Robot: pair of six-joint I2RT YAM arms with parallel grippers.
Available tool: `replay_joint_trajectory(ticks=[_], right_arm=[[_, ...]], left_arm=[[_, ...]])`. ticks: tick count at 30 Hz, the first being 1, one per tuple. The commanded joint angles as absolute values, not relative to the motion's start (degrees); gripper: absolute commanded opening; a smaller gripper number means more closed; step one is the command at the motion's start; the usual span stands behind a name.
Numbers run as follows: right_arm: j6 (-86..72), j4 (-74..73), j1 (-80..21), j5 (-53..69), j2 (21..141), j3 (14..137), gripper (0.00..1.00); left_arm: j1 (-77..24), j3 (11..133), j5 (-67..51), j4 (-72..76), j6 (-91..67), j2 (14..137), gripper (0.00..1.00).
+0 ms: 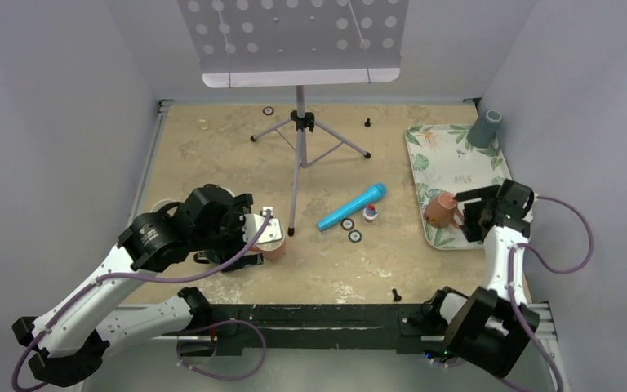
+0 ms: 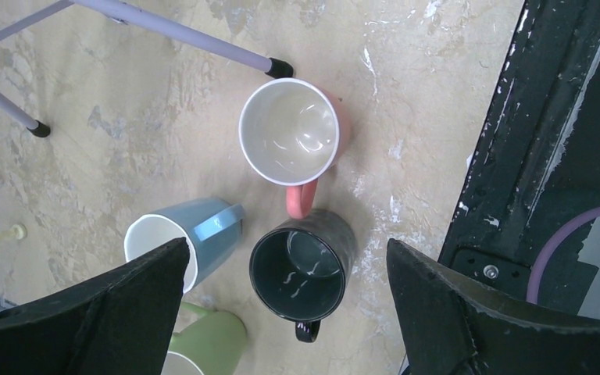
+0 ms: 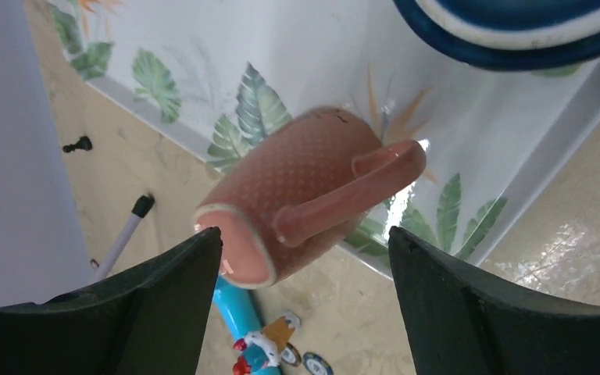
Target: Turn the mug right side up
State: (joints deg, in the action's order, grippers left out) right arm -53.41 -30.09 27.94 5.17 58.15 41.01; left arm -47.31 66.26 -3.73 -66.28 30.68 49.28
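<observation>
1. The right claw [image 3: 303, 234] stood wide, its two fingers either side of the terracotta mug [image 3: 312, 180] with a gap on each side; to my eye it gripped nothing
2. The mug stood upside down between them, closed base uppermost, handle towards the claw, mouth pointing down at the leaf-printed tray [image 3: 469, 141]
3. It rested at the tray's near-left edge, standing on its mouth inside the tray
4. I judged the claw had been lined up across the body so a squeeze could catch the sides and leave the handle clear
5. The turn itself was not yet done
6. Just beyond the tray, on the tabletop [image 1: 212, 147], lay a blue microphone [image 1: 353, 206]
7. Well apart, the left claw [image 2: 287, 248] hung wide and unladen over a pink mug [image 2: 289, 131], a black mug [image 2: 301, 266], a blue mug [image 2: 203, 234] and a green mug [image 2: 211, 340], all mouth up, so none there needed righting
</observation>
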Motion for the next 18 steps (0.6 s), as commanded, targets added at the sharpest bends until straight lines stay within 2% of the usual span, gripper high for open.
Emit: replay_joint_trajectory(ticks=[1, 6, 14, 18], right_arm=[[-61.0, -25.1, 30.0, 17.3, 64.2, 37.1, 0.81], [-66.9, -18.6, 30.4, 15.1, 64.1, 34.7, 0.81], [-69.6, -14.2, 30.6, 10.2, 68.5, 38.8, 0.78], [-67.8, -14.2, 30.6, 8.2, 66.7, 41.2, 0.78]], left_arm=[[-47.1, 64.9, -5.9, -63.4, 31.2, 48.1, 1.0], [-47.1, 63.5, -5.8, -63.2, 31.8, 47.1, 1.0], [-47.1, 62.9, -5.7, -63.0, 32.0, 46.3, 1.0], [-47.1, 62.8, -5.5, -63.1, 32.1, 46.7, 1.0]])
